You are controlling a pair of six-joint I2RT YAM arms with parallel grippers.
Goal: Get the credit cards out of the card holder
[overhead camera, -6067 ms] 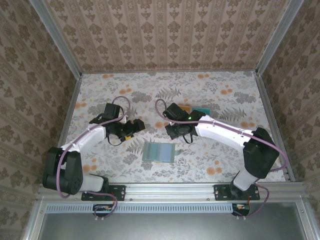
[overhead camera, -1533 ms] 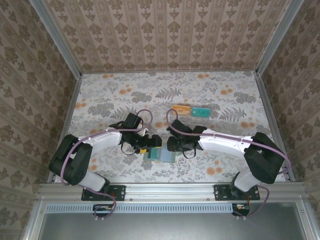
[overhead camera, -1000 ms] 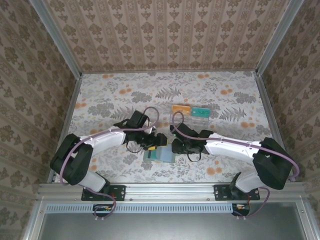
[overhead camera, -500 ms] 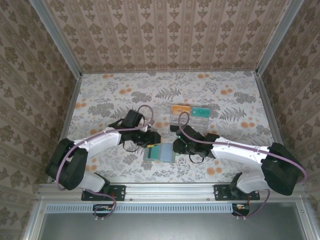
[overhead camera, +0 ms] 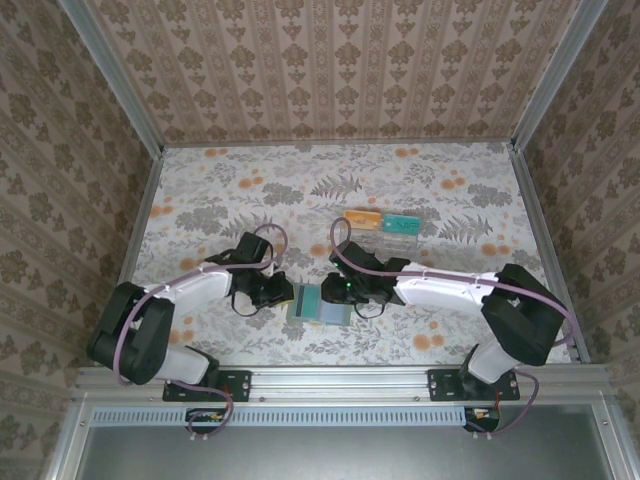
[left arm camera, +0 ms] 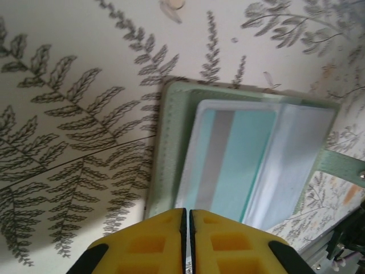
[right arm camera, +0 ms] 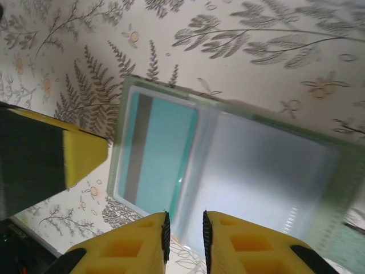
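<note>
The card holder lies open and flat on the flowered table. A teal credit card with a grey stripe sits under the clear window of its left panel, also seen in the right wrist view as the teal card. My left gripper is shut, its yellow fingertips at the holder's left edge. My right gripper hovers over the holder's middle fold, jaws a narrow gap apart with nothing between them. Farther back lie an orange card and a teal card.
Metal rails and patterned walls fence the table on three sides. The two loose cards rest at the back right of centre, beyond the right arm. Both arms meet low over the near middle of the table.
The left jaws have closed and the left gripper slid back to the holder's left edge. The right gripper moved left over the holder's middle and its jaws widened.
</note>
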